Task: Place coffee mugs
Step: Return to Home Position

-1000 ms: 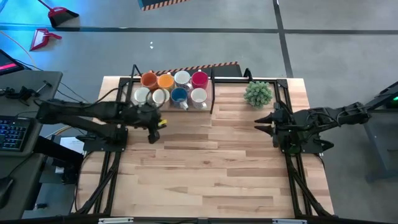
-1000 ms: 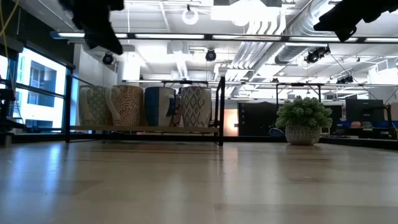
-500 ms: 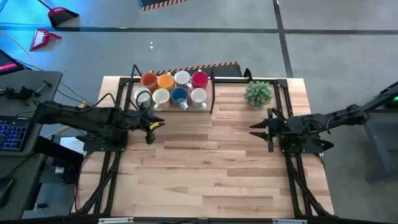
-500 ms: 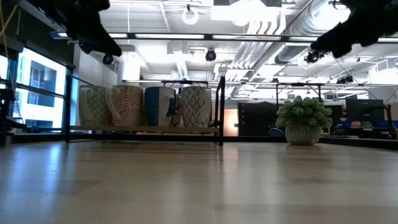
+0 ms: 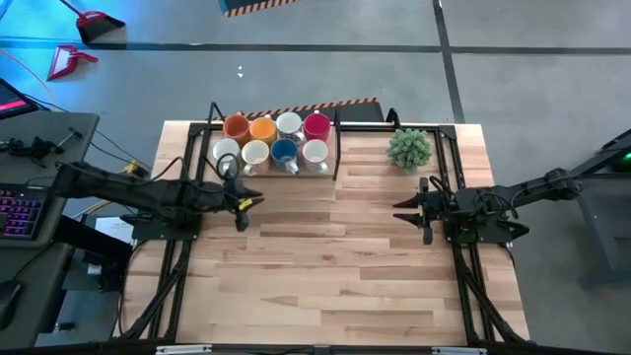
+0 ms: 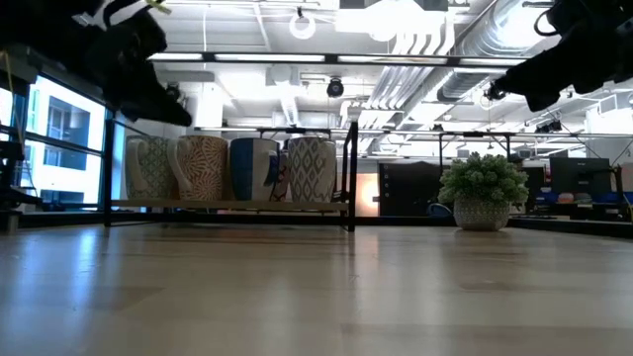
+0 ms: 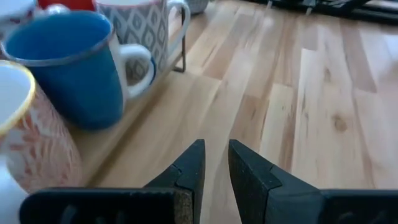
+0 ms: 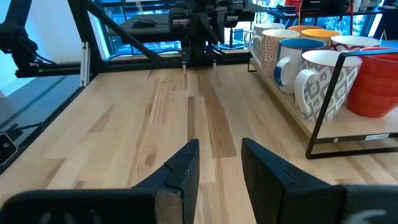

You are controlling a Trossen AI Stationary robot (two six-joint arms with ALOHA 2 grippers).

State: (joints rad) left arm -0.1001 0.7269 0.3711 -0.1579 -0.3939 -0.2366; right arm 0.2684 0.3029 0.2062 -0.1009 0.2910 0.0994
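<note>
Coffee mugs crowd the shelf — eight.

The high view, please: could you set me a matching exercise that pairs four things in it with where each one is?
Things:
1. blue mug
2. red mug
3. left gripper
4. right gripper

Places:
a. above the bare table, on the near side of the potted plant
b. shelf's back row, at the end nearest the plant
c. above the bare table, just in front of the shelf
d. shelf's front row, between a cream mug and a white mug

Pairs: 1-d, 2-b, 3-c, 4-a
</note>
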